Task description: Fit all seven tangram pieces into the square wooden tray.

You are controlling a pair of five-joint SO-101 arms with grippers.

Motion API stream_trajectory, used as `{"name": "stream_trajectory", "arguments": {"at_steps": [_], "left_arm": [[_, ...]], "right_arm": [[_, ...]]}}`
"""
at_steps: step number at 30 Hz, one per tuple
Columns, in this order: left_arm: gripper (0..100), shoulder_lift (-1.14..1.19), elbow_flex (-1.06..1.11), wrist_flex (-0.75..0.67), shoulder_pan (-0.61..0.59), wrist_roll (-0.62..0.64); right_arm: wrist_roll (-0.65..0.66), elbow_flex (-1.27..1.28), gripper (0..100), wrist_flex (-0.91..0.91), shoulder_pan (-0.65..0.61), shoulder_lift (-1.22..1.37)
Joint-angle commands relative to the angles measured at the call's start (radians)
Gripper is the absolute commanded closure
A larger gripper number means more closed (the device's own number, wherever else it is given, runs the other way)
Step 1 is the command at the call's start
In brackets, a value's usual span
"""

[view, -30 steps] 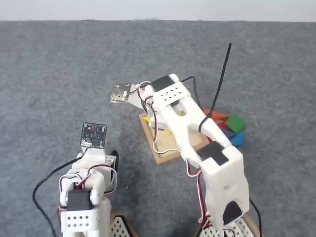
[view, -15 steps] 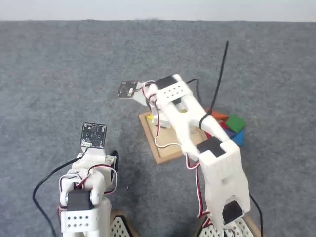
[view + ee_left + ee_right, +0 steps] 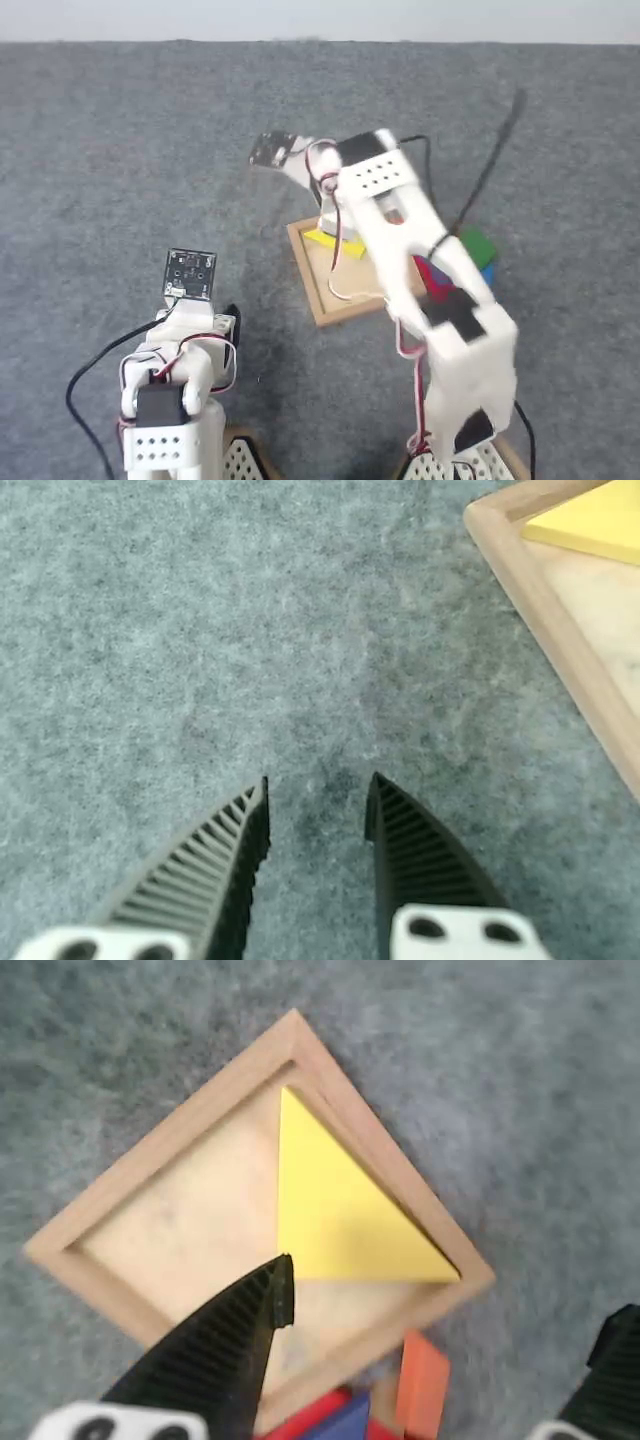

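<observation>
Right gripper (image 3: pixel 450 1305) hangs released above the tray (image 3: pixel 165 1132), yellow triangle (image 3: pixel 340 1220) lying long edge flush to a wall to spare room, left gripper (image 3: pixel 318 780) empty and parted nearby.

White plastic shells on the left arm (image 3: pixel 170 440) and right arm (image 3: pixel 465 370) — black servo blocks, looping red, white and black cables, ribbed black fingers (image 3: pixel 210 880).

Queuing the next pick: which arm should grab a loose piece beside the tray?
Right. The right tool hangs open over the tray, loose pieces beside it; the left tool sits over carpet, farther off.
</observation>
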Motion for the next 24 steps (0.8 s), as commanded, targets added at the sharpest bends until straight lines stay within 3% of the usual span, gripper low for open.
{"name": "stream_trajectory", "arguments": {"at_steps": [1, 11, 20, 24], "left_arm": [[85, -0.028, -0.008, 0.009, 0.003, -0.006], [85, -0.028, -0.008, 0.009, 0.003, -0.006], [85, -0.028, -0.008, 0.009, 0.003, -0.006], [85, -0.028, -0.008, 0.009, 0.003, -0.006]], "right_arm": [[-0.074, 0.069, 56.7, 0.056, 0.05, -0.265], [-0.054, 0.566, 56.7, -0.108, 0.377, -0.639], [-0.115, 0.704, 56.7, -0.229, 0.389, -0.544], [-0.04, 0.701, 56.7, -0.295, 0.349, -0.487]]}}
